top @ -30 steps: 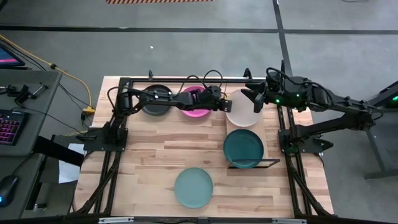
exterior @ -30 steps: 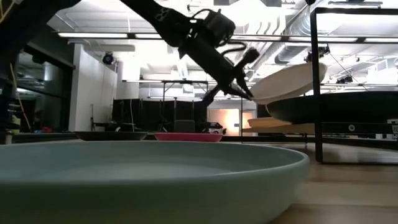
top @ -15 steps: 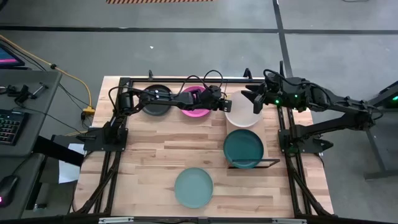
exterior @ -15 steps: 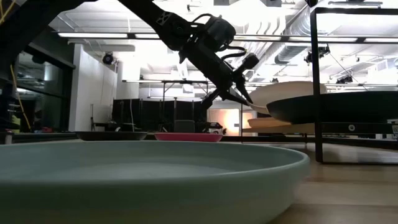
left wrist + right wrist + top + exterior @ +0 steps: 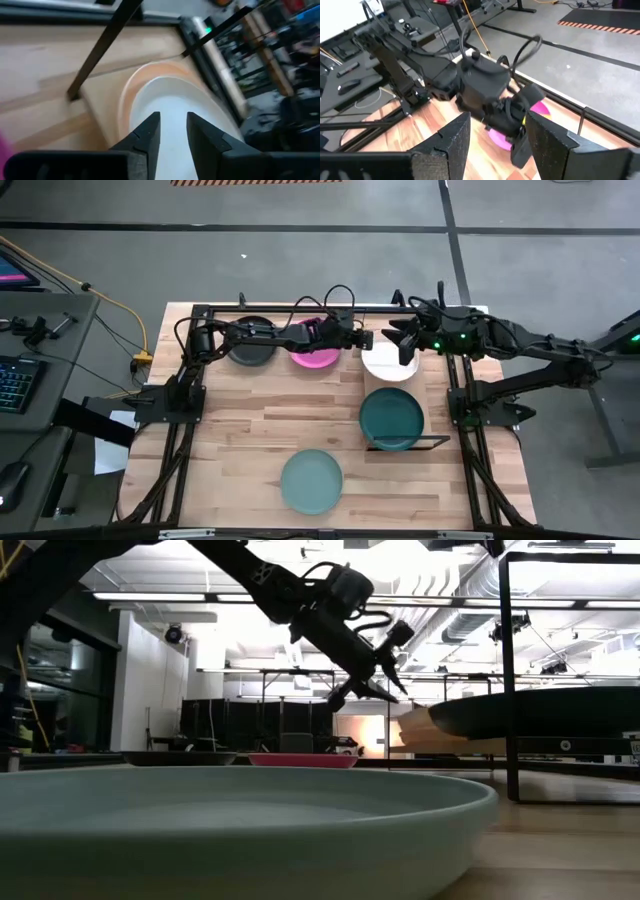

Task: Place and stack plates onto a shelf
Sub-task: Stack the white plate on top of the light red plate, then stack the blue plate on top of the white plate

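The cream white plate (image 5: 390, 364) (image 5: 205, 107) lies tilted on the pale peach plate (image 5: 126, 95), on the far half of the shelf (image 5: 97, 92). The dark green plate (image 5: 391, 418) (image 5: 540, 710) sits on the shelf's near half. My left gripper (image 5: 361, 340) (image 5: 385, 680) (image 5: 173, 117) hovers open just left of and above the white plate's rim, touching nothing. My right gripper (image 5: 404, 343) (image 5: 495, 120) hangs open over that plate's far right rim. The black plate (image 5: 248, 350), magenta plate (image 5: 318, 360) and teal plate (image 5: 311, 480) rest on the table.
The shelf's dark wire frame (image 5: 408, 445) (image 5: 510, 670) stands along the right side of the table. The two grippers face each other closely over the white plate. The left arm stretches over the black and magenta plates. Bare wood lies between the teal plate and the far row.
The left gripper lowered the tilted white plate onto the peach plate and let go of its rim. The right gripper shifted slightly toward the left, over the plate.
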{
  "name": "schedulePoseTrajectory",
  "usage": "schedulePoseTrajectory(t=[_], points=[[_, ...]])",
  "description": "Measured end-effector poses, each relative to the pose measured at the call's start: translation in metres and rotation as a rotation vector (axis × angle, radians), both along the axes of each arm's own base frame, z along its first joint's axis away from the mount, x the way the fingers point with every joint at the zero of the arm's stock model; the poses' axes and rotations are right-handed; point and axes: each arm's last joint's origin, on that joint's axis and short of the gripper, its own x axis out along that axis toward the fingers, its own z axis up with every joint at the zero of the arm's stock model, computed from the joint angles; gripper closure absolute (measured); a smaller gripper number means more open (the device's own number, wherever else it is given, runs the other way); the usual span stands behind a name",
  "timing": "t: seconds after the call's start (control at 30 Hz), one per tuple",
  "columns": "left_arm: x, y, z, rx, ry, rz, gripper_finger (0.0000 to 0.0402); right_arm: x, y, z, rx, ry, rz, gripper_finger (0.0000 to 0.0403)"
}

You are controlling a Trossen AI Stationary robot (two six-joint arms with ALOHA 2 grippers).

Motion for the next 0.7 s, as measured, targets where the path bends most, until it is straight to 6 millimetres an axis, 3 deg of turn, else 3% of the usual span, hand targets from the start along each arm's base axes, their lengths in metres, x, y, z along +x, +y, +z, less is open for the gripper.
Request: schedulePoseTrajectory(t=[0.17,0.37,0.57,0.7], points=[[-0.006,0.011,0.014,-0.028,-0.047,-0.053,0.0299,0.004,0.000,-0.003,0.003,0.025,0.014,0.0231],[-0.027,0.029,0.053,0.010,-0.103,-0.260,0.0298,-0.012,0.003,-0.001,0.066,0.027,0.060,0.0231],[-0.069,0.000,0.111,0.265,-0.088,-0.306,0.0298,-0.025,0.011,-0.023,0.186,0.240,0.032,0.0231],[-0.111,-0.025,0.127,0.367,-0.112,-0.310,0.0298,-0.023,0.020,-0.052,0.254,0.342,0.027,0.0231]])
